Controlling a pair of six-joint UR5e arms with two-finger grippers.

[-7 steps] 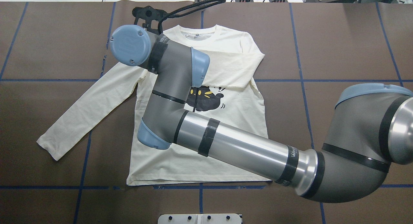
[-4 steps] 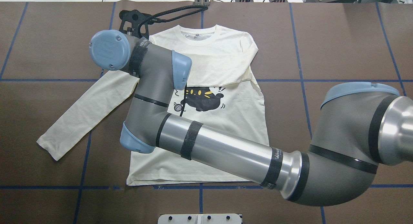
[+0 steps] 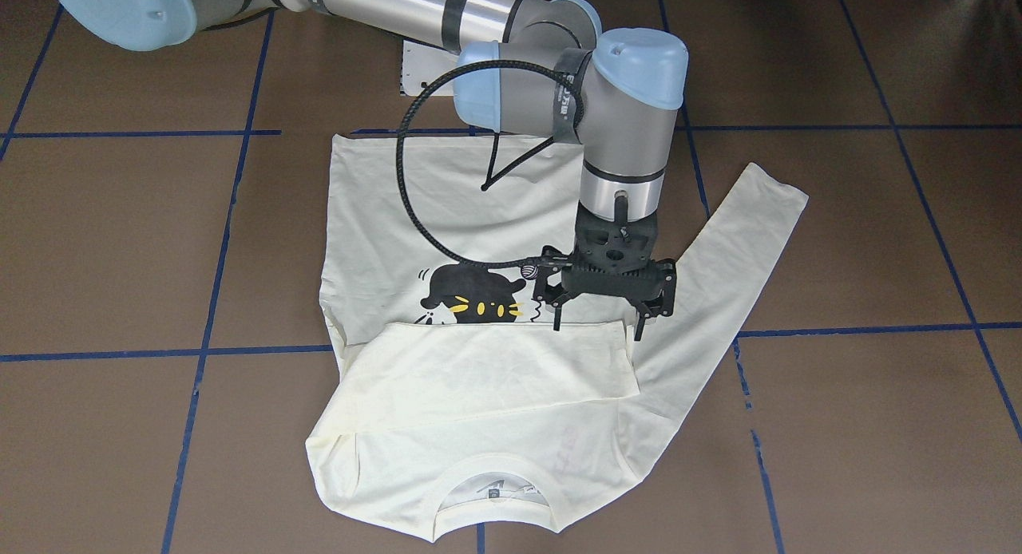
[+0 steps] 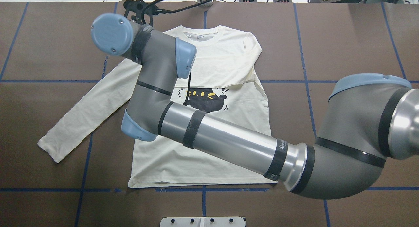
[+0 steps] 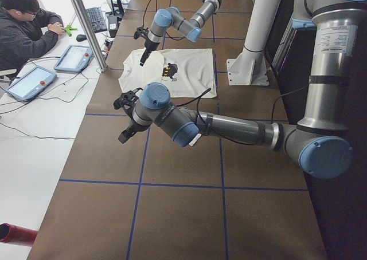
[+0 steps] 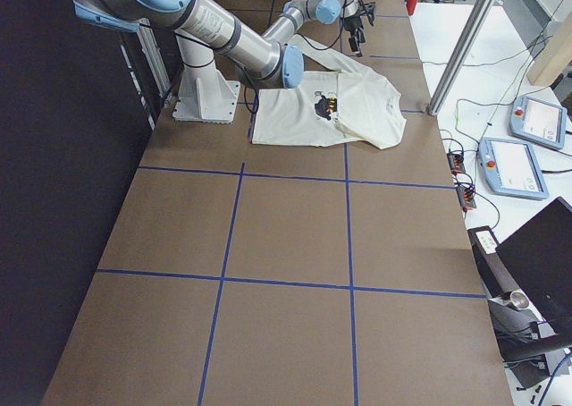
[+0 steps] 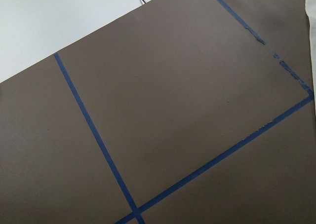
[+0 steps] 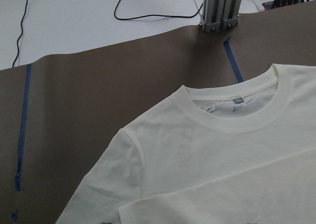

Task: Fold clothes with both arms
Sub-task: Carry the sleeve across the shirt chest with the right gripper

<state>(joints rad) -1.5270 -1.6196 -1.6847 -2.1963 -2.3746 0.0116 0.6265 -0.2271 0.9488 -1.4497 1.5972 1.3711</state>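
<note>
Above the T-shirt (image 3: 375, 219), the right tool (image 3: 596, 332) hangs spread, empty; left tool (image 5: 124, 120): cannot tell; neck label (image 8: 238, 100) illegible.

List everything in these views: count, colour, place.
T-shirt: one, cream with a black cat print, on the table, one sleeve folded across the chest, the other spread out.
Table: one, brown, gridded with blue tape.
Post: one, silver, at the table edge beyond the collar.
Pedestal base: one, white, on the robot's side.
Handheld screens: two, grey, on the white side bench.
Person: one, dark jacket, seated at that bench.
Right arm: one, grey-silver with blue caps, reaching across the shirt.
Right gripper: one, black, fingers apart at the folded sleeve's end.
Left arm: one, same colours, over bare table.
Left gripper: one, black; open or shut cannot be told.
</note>
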